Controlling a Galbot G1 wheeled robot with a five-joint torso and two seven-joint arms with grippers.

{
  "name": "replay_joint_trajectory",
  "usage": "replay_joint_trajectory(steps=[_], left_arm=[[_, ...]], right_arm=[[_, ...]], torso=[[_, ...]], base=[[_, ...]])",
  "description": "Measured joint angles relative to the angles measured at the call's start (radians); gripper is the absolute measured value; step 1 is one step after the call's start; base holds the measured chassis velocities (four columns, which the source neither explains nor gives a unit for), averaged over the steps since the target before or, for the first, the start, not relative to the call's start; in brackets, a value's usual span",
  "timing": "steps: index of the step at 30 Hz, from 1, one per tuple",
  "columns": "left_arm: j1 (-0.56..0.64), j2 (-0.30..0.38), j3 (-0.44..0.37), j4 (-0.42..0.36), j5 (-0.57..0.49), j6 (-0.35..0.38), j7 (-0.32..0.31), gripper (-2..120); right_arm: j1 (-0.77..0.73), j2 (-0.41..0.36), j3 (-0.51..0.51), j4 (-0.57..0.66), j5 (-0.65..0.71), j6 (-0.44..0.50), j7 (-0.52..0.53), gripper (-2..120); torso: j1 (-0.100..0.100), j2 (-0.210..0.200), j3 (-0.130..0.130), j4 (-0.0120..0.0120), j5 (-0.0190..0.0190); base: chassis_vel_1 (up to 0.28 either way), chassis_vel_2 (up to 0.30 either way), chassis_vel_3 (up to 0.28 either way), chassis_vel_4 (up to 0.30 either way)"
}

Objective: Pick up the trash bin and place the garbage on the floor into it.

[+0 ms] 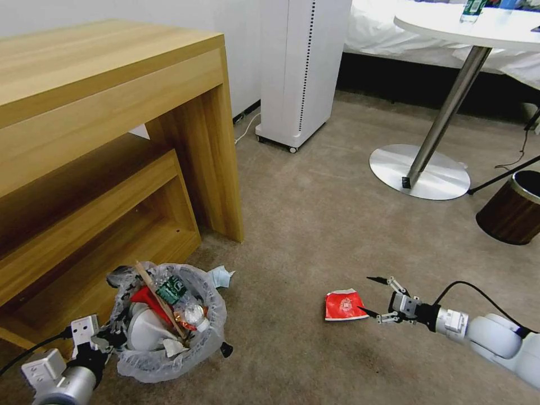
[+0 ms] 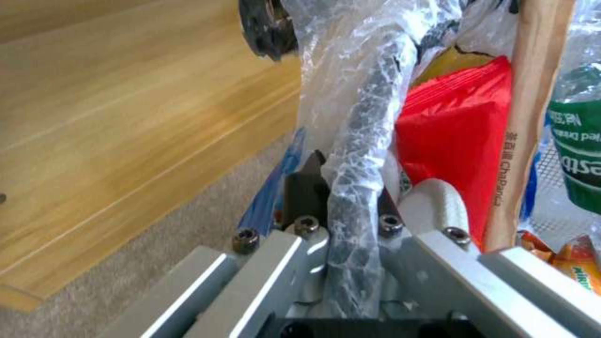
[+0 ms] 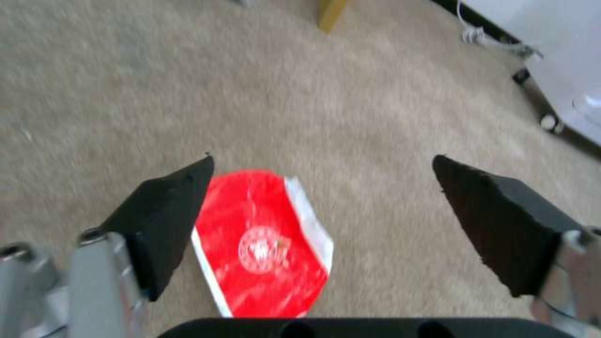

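A red wrapper is lying flat on the floor, just beside the right end effector, which is reaching low with fingers spread apart. The left end effector is clenching the trash bin rim beside the table.

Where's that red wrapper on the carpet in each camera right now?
Head view: red wrapper lies flat on the carpet, just ahead of the open right gripper.
Right wrist view: wrapper beside one fingertip.
Left wrist view: not there.
Shared landmark: the carpet.
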Motion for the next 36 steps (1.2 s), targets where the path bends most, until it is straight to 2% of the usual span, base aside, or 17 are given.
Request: replay_joint_trajectory(steps=[8, 12, 21, 23, 27, 36], left_arm=[[-0.016, 0.021, 0.012, 0.028, -0.002, 0.001, 0.000, 1], [-0.035, 0.039, 0.018, 0.049, -0.012, 0.005, -0.001, 1], [-0.074, 0.056, 0.032, 0.073, -0.028, 0.016, -0.004, 1], [-0.087, 0.054, 0.040, 0.078, -0.031, 0.019, -0.007, 1], [-0.094, 0.047, 0.052, 0.083, -0.025, 0.019, -0.007, 1], [-0.098, 0.046, 0.058, 0.078, -0.022, 0.021, -0.010, 1]], right_arm=[[0.030, 0.142, 0.005, -0.240, -0.036, 0.016, -0.003, 92], [0.053, 0.192, 0.017, -0.296, -0.053, 0.008, 0.004, 91], [0.107, 0.247, -0.008, -0.337, -0.066, -0.014, 0.012, 87], [0.147, 0.316, -0.030, -0.425, -0.085, -0.017, 0.001, 83], [0.163, 0.367, -0.036, -0.490, -0.112, -0.007, -0.006, 78], [0.160, 0.418, -0.043, -0.516, -0.134, -0.003, -0.005, 77]], torso=[[0.000, 0.000, 0.000, 0.0000, -0.0003], [0.000, 0.000, 0.000, -0.0002, -0.0002], [0.000, 0.000, 0.000, 0.0000, -0.0002], [0.000, 0.000, 0.000, 0.0001, -0.0001], [0.000, 0.000, 0.000, 0.0001, -0.0002], [0.000, 0.000, 0.000, 0.0000, -0.0002]], base=[[0.000, 0.000, 0.000, 0.000], [0.000, 0.000, 0.000, 0.000], [0.000, 0.000, 0.000, 0.000], [0.000, 0.000, 0.000, 0.000], [0.000, 0.000, 0.000, 0.000], [0.000, 0.000, 0.000, 0.000]])
